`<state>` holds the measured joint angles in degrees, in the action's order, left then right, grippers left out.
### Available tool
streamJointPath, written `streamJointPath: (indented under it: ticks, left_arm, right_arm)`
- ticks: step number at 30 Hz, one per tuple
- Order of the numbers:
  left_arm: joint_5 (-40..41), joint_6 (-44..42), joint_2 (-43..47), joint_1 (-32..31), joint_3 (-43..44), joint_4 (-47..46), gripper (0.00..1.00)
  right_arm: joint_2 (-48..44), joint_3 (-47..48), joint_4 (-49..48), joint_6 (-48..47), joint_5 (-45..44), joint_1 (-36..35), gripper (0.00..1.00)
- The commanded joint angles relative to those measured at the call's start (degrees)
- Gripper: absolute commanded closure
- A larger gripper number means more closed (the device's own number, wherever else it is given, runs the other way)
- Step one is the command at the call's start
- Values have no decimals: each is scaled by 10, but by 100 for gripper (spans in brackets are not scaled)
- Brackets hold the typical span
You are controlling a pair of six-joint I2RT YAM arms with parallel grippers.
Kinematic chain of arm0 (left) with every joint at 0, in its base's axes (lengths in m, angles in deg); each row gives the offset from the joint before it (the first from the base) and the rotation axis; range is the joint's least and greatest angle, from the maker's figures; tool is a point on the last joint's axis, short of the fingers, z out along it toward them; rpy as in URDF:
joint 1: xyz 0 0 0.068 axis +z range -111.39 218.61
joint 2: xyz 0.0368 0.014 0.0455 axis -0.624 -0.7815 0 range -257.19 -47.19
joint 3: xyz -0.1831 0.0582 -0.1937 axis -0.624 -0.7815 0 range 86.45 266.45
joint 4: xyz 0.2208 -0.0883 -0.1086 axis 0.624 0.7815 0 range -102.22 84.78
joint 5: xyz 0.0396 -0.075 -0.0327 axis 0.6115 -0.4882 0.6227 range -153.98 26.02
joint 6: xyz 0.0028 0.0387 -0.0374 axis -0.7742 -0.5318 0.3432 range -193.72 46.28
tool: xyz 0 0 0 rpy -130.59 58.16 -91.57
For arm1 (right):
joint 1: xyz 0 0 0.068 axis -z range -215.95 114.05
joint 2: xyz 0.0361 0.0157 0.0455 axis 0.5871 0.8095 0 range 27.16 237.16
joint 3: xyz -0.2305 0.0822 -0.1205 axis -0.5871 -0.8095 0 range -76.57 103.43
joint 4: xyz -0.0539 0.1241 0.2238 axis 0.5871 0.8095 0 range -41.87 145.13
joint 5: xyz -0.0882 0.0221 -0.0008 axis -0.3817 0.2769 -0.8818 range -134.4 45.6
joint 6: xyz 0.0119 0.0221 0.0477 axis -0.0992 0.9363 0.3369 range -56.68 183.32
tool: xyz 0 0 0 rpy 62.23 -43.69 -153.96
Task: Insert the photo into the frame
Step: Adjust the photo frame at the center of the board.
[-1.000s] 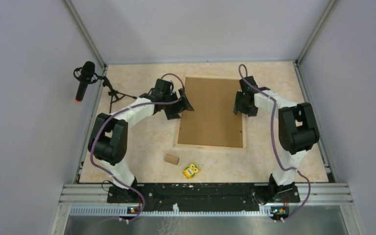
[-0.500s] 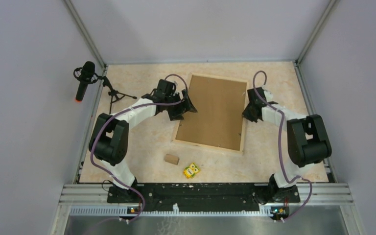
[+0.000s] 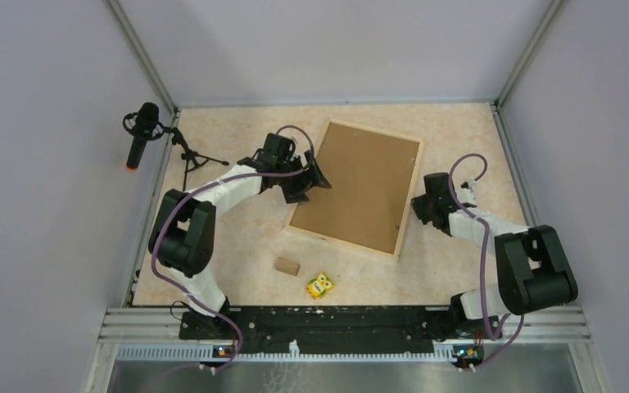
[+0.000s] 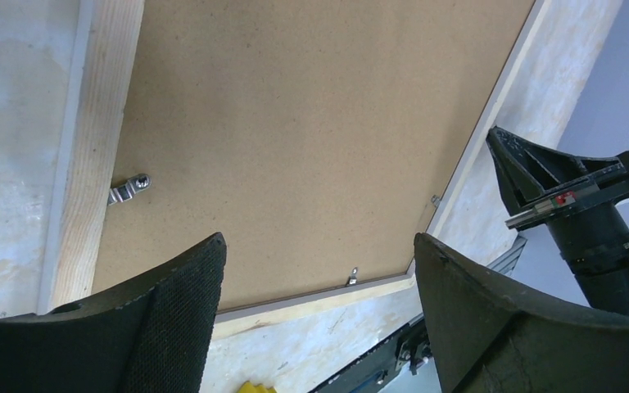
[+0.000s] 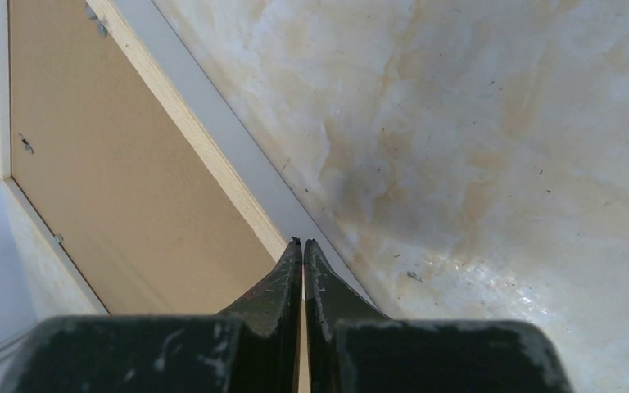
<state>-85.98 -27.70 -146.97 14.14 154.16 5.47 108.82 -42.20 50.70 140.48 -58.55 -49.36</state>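
Two hazards apply. The right gripper (image 5: 302, 246), fingers pressed together and holding nothing, sits with its tips at the right rim of the frame (image 3: 342, 242); contact cannot be confirmed. Any sideways travel could shove the frame askew. The left gripper (image 3: 314, 174), jaws spread wide and empty, hangs over the left rim near a metal clip (image 4: 128, 189) and could snag it on descent. Both arms reach inward, elbows bent. The frame lies face down, angled, at centre of the overhead view, with the backing board (image 3: 360, 188) filling it. The photo is not visible.
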Motion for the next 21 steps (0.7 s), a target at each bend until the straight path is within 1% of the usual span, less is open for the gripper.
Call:
streamJointPath:
  ticks: [1,3,4,5,7,9,11,13,15,17,21]
  left_arm:
    - [0,33,11,-5,-15,-3,12]
    - [12,46,22,-16,-25,-4,12]
    - [23,48,31,-27,-30,-5,11]
    - [38,51,38,-40,-33,-5,11]
    - [60,67,57,-68,-47,-5,10]
    - [77,104,83,-89,-78,-15,10]
    - [86,149,115,-106,-124,-43,9]
    - [102,181,144,-116,-158,-63,6]
    - [125,193,162,-124,-171,-63,4]
    - [133,208,164,-127,-177,-55,4]
    - [124,237,144,-126,-179,-31,7]
  right_arm:
    - [-4,2,64,-5,-28,-5,100]
    - [6,33,84,-70,-31,-4,100]
    - [11,45,76,-117,-24,-4,99]
    - [14,62,75,-167,-17,-2,96]
    - [17,84,86,-248,-6,-2,80]
    - [18,98,91,-321,9,-1,67]
    - [20,112,102,-374,29,1,60]
    - [20,123,113,-410,41,2,52]
    - [22,134,127,-430,49,3,48]
    - [23,139,136,-437,46,3,47]
    - [21,136,123,-436,53,3,46]
